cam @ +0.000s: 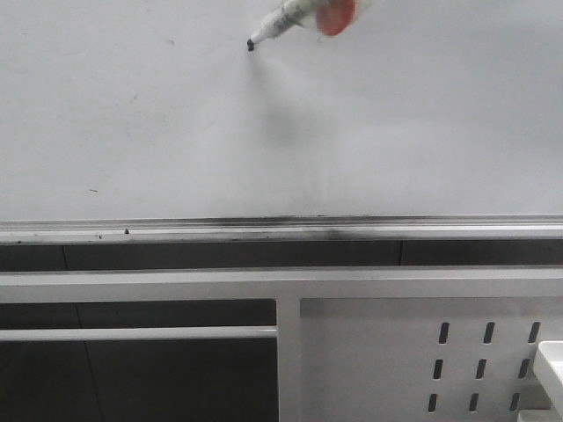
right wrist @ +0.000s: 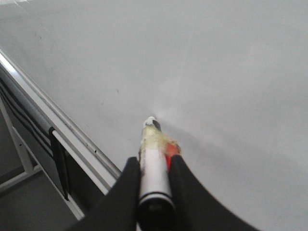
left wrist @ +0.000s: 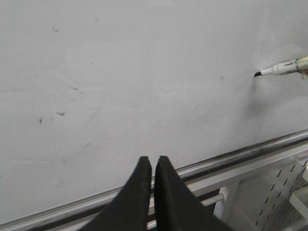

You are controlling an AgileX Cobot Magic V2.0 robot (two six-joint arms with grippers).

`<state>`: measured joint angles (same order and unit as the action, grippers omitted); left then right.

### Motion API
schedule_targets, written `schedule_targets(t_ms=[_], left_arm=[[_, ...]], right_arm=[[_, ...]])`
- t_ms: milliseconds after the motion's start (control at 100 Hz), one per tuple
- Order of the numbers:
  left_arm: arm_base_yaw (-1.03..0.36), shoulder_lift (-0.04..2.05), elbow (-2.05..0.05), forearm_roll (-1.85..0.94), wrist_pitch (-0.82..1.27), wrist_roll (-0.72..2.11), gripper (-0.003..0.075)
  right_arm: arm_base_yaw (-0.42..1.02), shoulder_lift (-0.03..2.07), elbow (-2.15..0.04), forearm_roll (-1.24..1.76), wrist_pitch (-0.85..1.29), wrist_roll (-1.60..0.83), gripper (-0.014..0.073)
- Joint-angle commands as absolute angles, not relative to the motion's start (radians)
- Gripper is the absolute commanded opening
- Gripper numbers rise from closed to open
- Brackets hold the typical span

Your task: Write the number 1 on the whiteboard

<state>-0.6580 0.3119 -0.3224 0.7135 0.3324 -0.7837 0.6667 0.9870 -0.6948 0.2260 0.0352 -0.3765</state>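
The whiteboard (cam: 396, 132) fills the front view, with its silver rail (cam: 264, 230) along the lower edge. My right gripper (right wrist: 154, 161) is shut on the white-barrelled marker pen (right wrist: 154, 180). The pen (cam: 286, 19) comes in from the top of the front view, its black tip (cam: 252, 44) at the board surface. The pen tip also shows in the left wrist view (left wrist: 258, 74). No black near-vertical stroke of a number 1 shows on the board. My left gripper (left wrist: 153, 161) is shut and empty, held before the board's lower part, left of the pen.
A white perforated metal frame (cam: 396, 352) stands below the rail, with dark gaps between its bars. A white object (cam: 550, 369) sits at the lower right edge. Faint old smudges (left wrist: 60, 113) mark the board.
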Motion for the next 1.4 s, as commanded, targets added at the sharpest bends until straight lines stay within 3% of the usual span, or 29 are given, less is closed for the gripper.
schedule_targets(t_ms=[0,610,860,930,1120,1180,1390], left_arm=[[-0.648,0.318,-0.348,0.734,0.244,-0.801,-0.002],[-0.646,0.318,-0.348,0.734,0.242,-0.801,-0.002],[-0.655,0.318,-0.341,0.741,0.102,-0.76,-0.0012],[-0.67,0.331,-0.318,0.77,-0.014,-0.676,0.0062],[-0.705,0.475,-0.279,0.824,-0.104,-0.667,0.0462],[-0.715,0.542,-0.279,0.851,-0.137,-0.667,0.0484],[-0.721,0.794,-0.299,0.981,-0.341,-0.667,0.0384]], right_arm=[[0.658,0.953,-0.722,0.219,-0.055,-0.381,-0.0069],[0.601,1.104,-0.684,0.227,-0.036,-0.381,-0.0069],[0.757,1.06,-0.715,0.187,0.12,-0.381,-0.0069],[0.791,1.062,-0.741,0.176,0.195,-0.381,-0.0069],[0.81,1.066,-0.805,0.159,0.317,-0.381,-0.0069],[0.81,1.066,-0.823,0.159,0.361,-0.381,-0.0069],[0.843,1.066,-0.869,0.149,0.408,-0.383,-0.0069]])
